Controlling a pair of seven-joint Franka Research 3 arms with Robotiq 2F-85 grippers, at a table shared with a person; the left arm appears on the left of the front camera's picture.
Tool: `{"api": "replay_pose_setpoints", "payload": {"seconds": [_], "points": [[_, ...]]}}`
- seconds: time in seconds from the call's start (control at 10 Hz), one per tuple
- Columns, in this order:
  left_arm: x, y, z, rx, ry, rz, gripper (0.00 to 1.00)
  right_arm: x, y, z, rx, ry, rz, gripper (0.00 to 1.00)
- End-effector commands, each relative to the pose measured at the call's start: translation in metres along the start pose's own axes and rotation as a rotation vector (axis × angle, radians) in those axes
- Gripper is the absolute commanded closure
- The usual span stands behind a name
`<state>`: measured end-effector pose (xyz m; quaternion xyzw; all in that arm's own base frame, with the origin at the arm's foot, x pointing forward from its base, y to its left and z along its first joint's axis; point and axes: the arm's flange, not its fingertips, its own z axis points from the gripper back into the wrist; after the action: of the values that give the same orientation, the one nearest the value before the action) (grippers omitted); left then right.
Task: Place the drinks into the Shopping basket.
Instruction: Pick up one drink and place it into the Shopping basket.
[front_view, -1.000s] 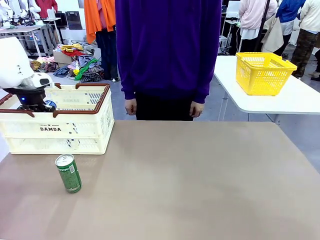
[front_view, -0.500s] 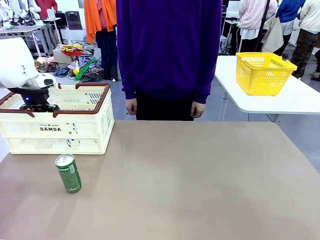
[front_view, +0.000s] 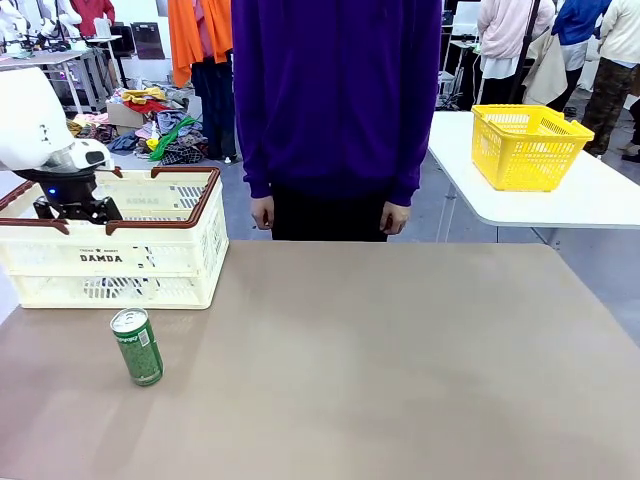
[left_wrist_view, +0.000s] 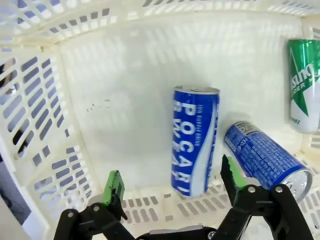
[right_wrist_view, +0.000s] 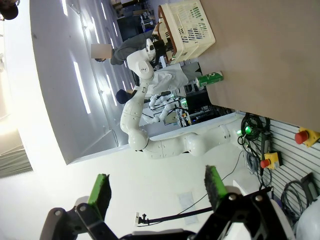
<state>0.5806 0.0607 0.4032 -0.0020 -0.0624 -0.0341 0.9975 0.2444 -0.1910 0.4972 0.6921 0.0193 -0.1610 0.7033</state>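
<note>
Lying in the cream slotted Shopping basket (left_wrist_view: 100, 75), blue POCARI SWEAT can (left_wrist_view: 195, 140), left claw (left_wrist_view: 172, 192) released above

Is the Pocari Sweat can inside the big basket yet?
Yes. The blue Pocari Sweat can lies on the floor of the cream basket, clear of the open left end effector.

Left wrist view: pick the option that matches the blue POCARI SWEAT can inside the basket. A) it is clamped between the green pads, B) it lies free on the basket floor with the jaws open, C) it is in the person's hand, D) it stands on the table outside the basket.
B: the POCARI SWEAT can lies on the Shopping basket floor, and the left gripper has its jaws spread wide, clear of it.
</note>
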Motion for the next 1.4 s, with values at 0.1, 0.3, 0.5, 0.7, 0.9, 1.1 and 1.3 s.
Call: {"api": "replay_pose_setpoints", "payload": {"seconds": [0.1,0.3,0.5,0.7,0.9,1.1,1.3], "points": [[0.0,0.0,0.054,-0.047,-0.098,0.031,0.0,-0.002,0.003,0.0,0.004,-0.001,0.008,0.0],[-0.004,0.004,0.127,-0.158,-0.084,0.073,0.0,-0.002,0.003,0.0,0.004,-0.001,0.008,0.0],[-0.022,0.025,0.19,-0.487,-0.045,0.159,0.0,-0.002,0.003,0.0,0.004,-0.001,0.008,0.0],[-0.058,0.075,0.22,-0.933,0.106,0.202,0.0,-0.002,0.003,0.0,0.004,-0.001,0.008,0.0],[-0.101,0.136,0.193,-1.267,0.213,0.21,0.0,-0.002,0.003,0.0,0.004,-0.001,0.008,0.0],[-0.138,0.164,0.14,-1.362,0.262,0.245,0.0,-0.002,0.003,0.0,0.004,-0.001,0.008,0.0],[-0.161,0.171,0.085,-1.379,0.202,0.227,0.0,-0.002,0.003,0.0,0.004,-0.001,0.008,0.0]]}}
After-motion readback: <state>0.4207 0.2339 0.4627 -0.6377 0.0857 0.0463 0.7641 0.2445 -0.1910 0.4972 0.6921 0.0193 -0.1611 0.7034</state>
